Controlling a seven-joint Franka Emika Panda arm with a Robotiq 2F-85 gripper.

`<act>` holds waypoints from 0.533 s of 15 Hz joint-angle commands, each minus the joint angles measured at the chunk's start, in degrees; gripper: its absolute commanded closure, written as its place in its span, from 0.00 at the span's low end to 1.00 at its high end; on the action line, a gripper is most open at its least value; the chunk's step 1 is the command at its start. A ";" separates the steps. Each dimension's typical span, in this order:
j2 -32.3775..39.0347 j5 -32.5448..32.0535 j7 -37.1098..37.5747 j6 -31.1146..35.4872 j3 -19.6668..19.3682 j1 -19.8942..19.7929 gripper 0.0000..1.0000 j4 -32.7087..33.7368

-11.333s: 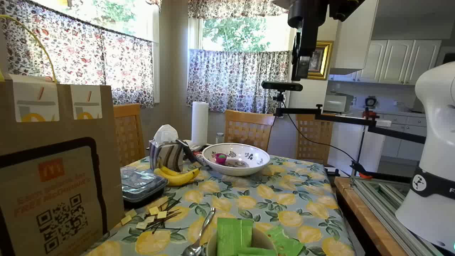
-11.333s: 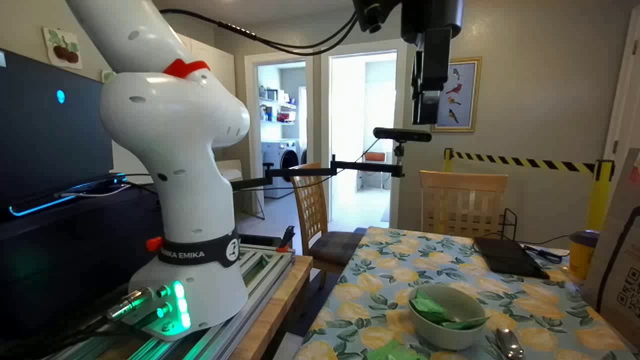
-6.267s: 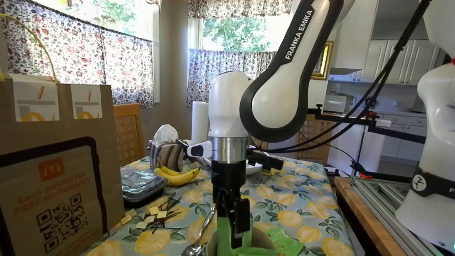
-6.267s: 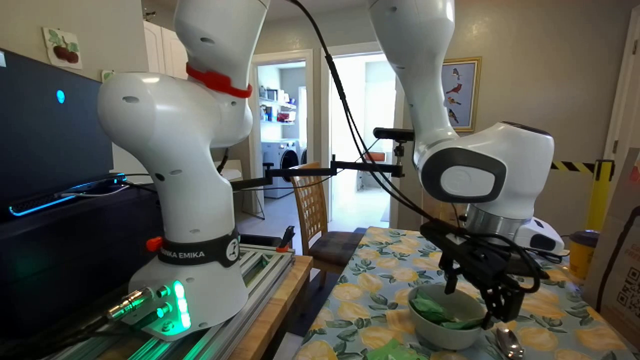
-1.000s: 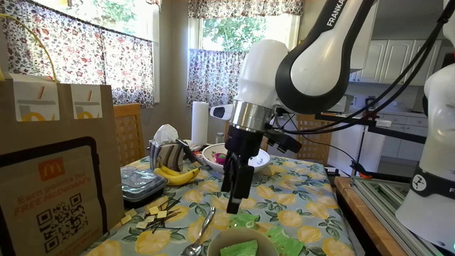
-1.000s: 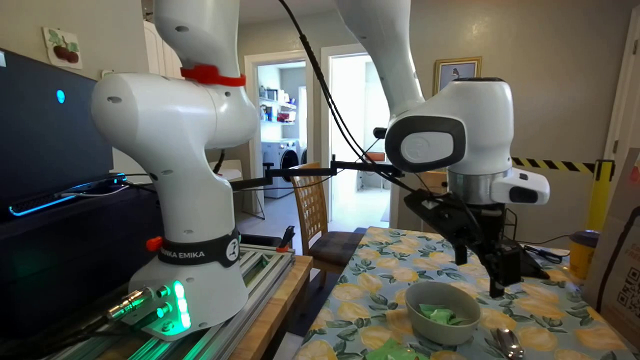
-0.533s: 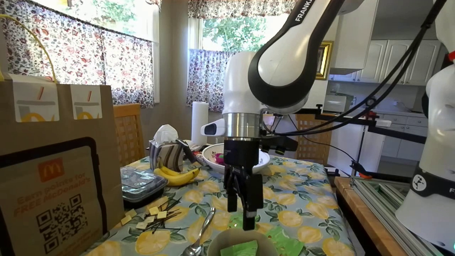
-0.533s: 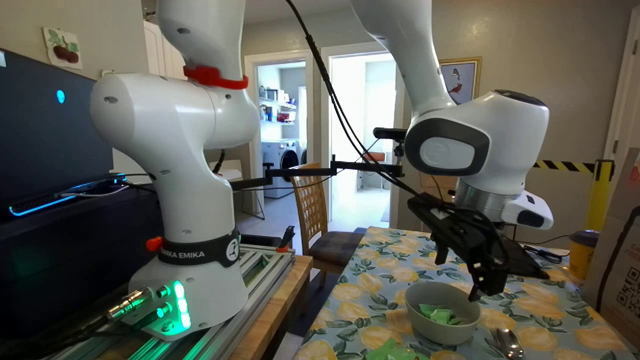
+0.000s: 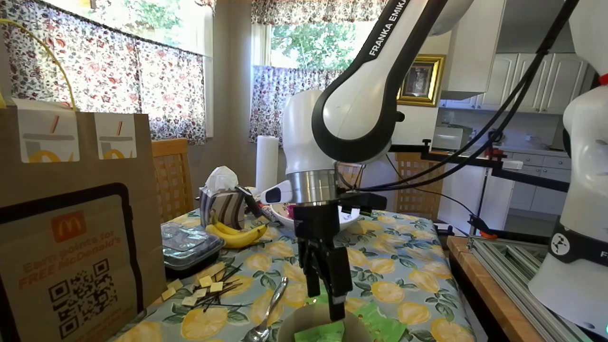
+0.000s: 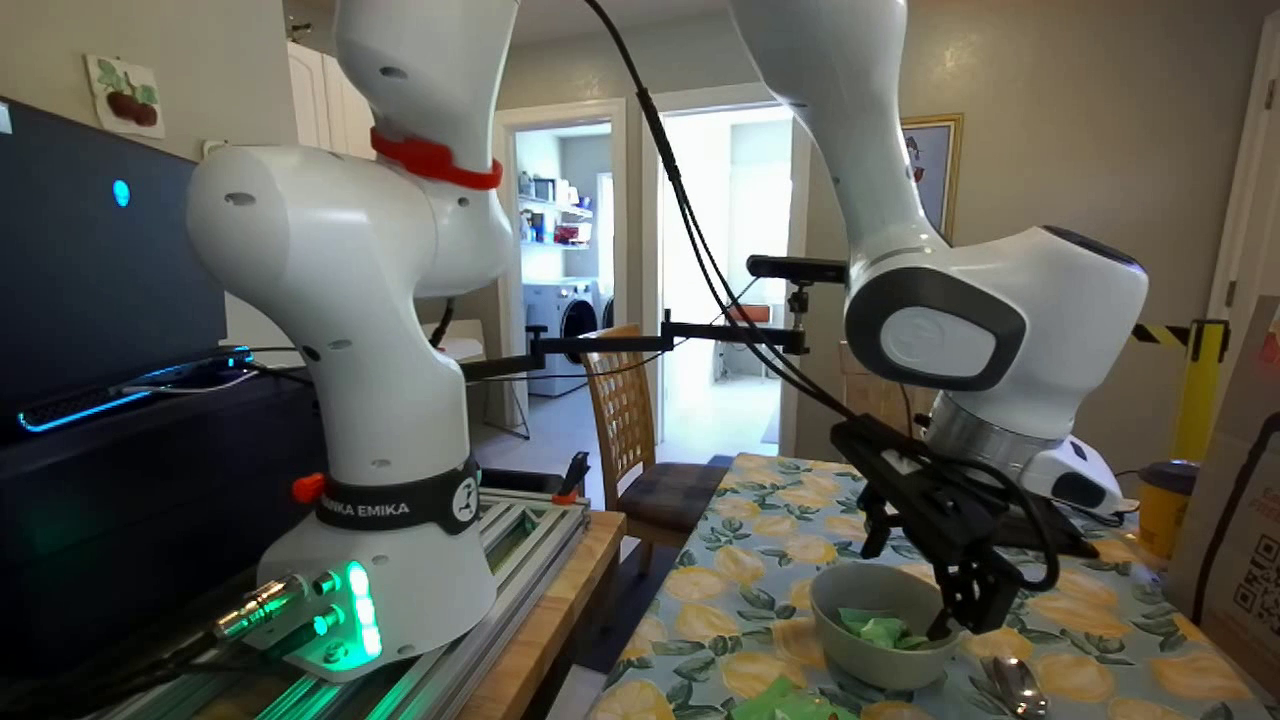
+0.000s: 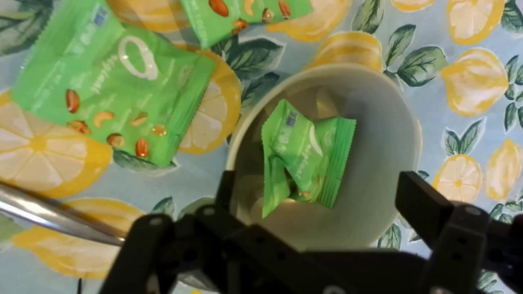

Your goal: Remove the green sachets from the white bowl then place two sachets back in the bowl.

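1. Gripper (image 11: 318, 185): jaws wide apart and empty, over the white bowl (image 11: 380, 151).
2. Spoon (image 11: 53, 216): far left in the wrist view, on the tablecloth (image 11: 194, 173).
3. Green sachet (image 11: 118, 85): lying left of the bowl.
4. Second sachet (image 11: 249, 14): top edge, partly cut off.
5. Third sachet (image 11: 302, 151): crumpled, inside the bowl.

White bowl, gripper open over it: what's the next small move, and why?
I'd probably close the gripper partway before lowering: in the wrist view its open fingers overlap opposite sides of the white bowl and might catch its rim, while the crumpled green sachet lies inside, between them.
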 commanded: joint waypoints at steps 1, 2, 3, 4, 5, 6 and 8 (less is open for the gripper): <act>3.48 -0.89 -1.21 -2.11 -1.00 1.44 0.00 4.02; 4.06 -0.69 -1.44 -2.46 -0.76 1.47 0.00 4.57; 4.48 -0.85 -1.26 -2.77 -0.82 1.69 0.00 5.04; 4.94 -0.97 -1.09 -2.95 -0.81 1.93 0.00 5.44; 5.38 -1.00 -0.90 -2.91 -0.78 2.11 0.00 5.75; 5.75 -1.19 -0.53 -2.91 -0.85 2.39 0.00 5.99; 6.53 -1.78 0.09 -2.67 -1.01 3.14 0.00 6.42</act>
